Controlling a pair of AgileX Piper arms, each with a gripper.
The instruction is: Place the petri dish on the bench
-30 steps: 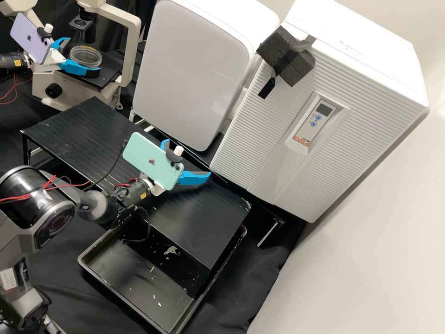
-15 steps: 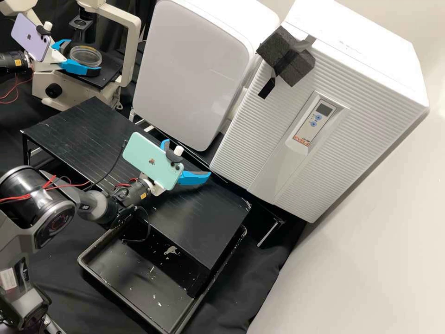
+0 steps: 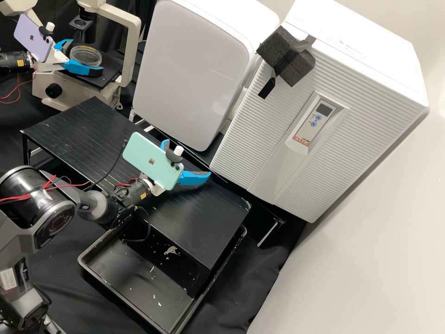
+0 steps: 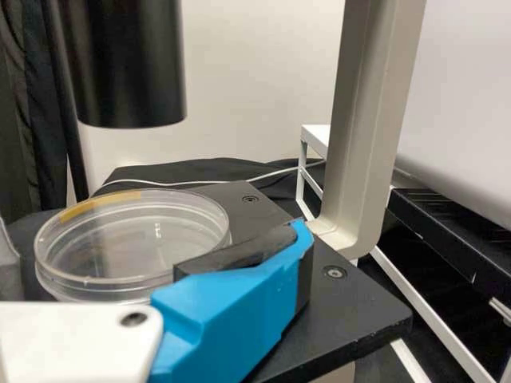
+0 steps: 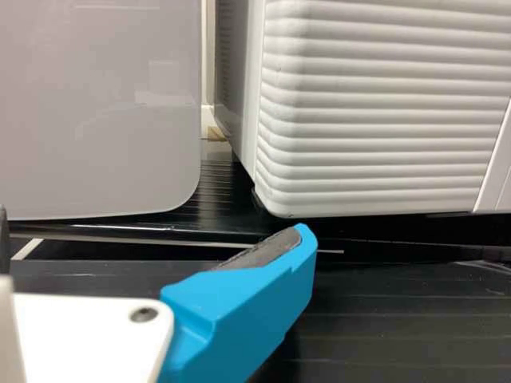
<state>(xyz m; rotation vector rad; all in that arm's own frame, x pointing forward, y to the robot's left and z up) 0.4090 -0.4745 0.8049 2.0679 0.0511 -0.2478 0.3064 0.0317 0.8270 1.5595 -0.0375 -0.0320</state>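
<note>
Nearest in the high view, the right arm (image 3: 55, 199) comes in from the left side, above a black tray (image 3: 139, 273) that holds scattered white flecks and sits low beside the near long edge of the raised black tabletop (image 3: 204, 232). The right gripper (image 3: 189, 157) hangs near the tabletop's far long edge, closer to its right-hand end than to its left-hand one. Its two blue fingers stand apart, and a green phone (image 3: 153, 160) is mounted on top of it. Past that edge stand a smooth-fronted white cabinet (image 3: 190, 74) and a ribbed white cabinet (image 3: 380, 93) with a small display, a dark foam block (image 3: 287, 55) at its upper front edge.

Farther off, beyond the tabletop's left end, is a microscope (image 3: 132, 46) with a flat black stage (image 3: 109, 76). The petri dish (image 3: 86, 56) is at the stage, set back from the stage's near corner and lying level, broad face up. It is round, so no long axis can be named; its central axis is upright. A yellow strip (image 4: 100, 206) marks its rim on the side away from the high camera. The left gripper (image 3: 86, 55) reaches over the stage with its blue fingers parted around the dish, one along the near side and one toward the far side. A purple phone (image 3: 33, 38) is mounted on it.
</note>
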